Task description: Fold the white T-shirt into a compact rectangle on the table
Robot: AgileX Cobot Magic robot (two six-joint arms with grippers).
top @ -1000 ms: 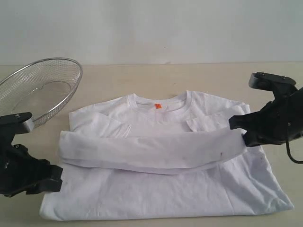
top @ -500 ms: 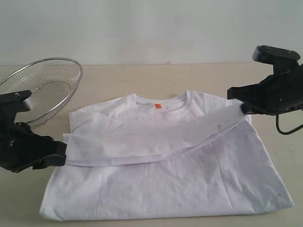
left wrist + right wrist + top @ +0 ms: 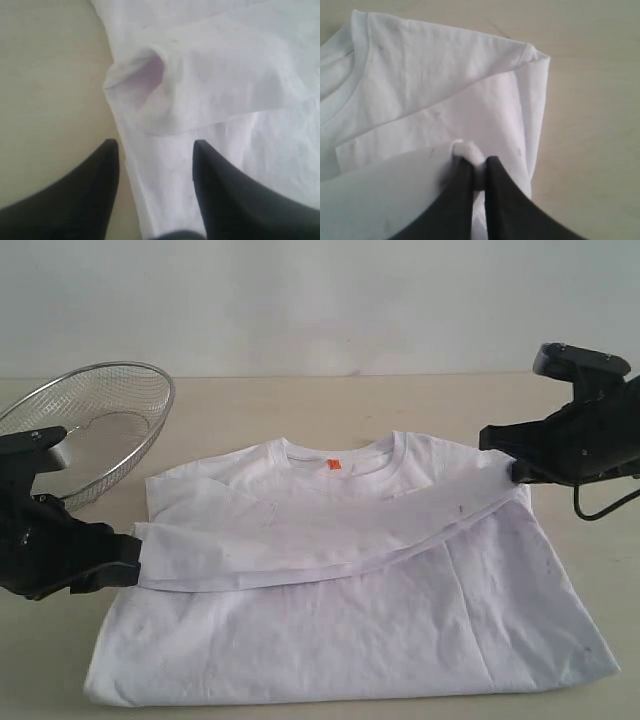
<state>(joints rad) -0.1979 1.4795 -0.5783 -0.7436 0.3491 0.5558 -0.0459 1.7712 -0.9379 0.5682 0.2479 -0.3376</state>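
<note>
Pale beige and matte, the table (image 3: pixel 330 400) runs back to a plain whitish wall (image 3: pixel 320 300). The white T-shirt (image 3: pixel 350 640) lies flat in the middle of it, collar towards the wall. A folded band of its cloth crosses the chest, higher at the right end.

Only the exterior view takes in the round wire-mesh basket (image 3: pixel 95 420) at the far left, apart from the shirt, and the small orange tag (image 3: pixel 334 464) inside the collar.

Only the wrist views settle the grips. The right gripper (image 3: pixel 479 162) has its two dark fingers pressed together on a small bunch of the band's end, over the shirt's right shoulder. The left gripper (image 3: pixel 155 145) has its fingers spread apart. One is over bare table and the other over cloth, and the band's loose open end lies just beyond the tips, not pinched.

From outside, both sets of fingertips are lost against dark housings, and the left arm is cut off by the frame edge. The left wrist view is soft and blurred.

The left arm sits low by the shirt's left edge, pointing inward. The right arm is higher, reaching in from the right, with a cable looping below it.
</note>
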